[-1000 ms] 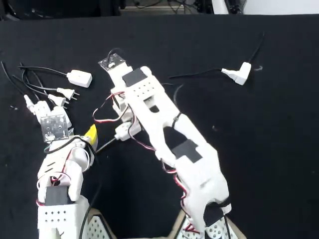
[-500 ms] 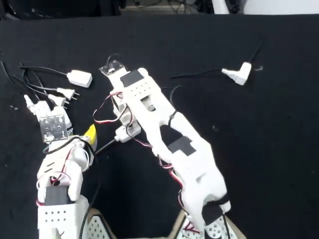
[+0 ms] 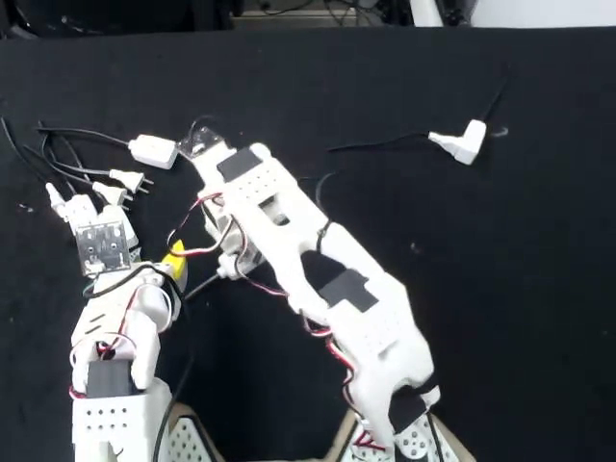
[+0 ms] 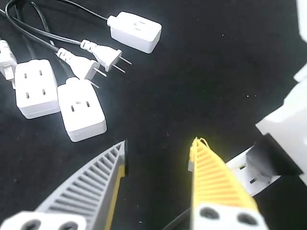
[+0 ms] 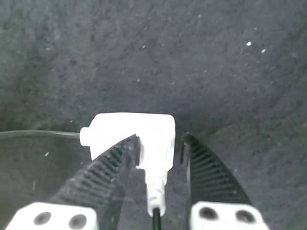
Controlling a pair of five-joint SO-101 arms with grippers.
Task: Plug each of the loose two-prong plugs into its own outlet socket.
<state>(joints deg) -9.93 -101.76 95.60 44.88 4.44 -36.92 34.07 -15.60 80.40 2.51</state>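
Your left claw (image 4: pixel 158 143) stands half open and holds nothing. It hangs over the bare surface (image 3: pixel 500 289), just beside an outlet block (image 4: pixel 36 88) and a second outlet block (image 4: pixel 81 110) lying side by side. Near them two loose plugs (image 4: pixel 103 53) lie close together, prongs bare. A single socket (image 3: pixel 154 151) lies just past these, slots upward, cord end to the left. Your right claw (image 5: pixel 160 138) sits at another socket, nearer you, opening around a plug (image 5: pixel 156 187) whose cord trails back between the fingers. You cannot tell whether its prongs are seated. A socket with a plug (image 3: pixel 464 141) already in it lies well apart at far right.
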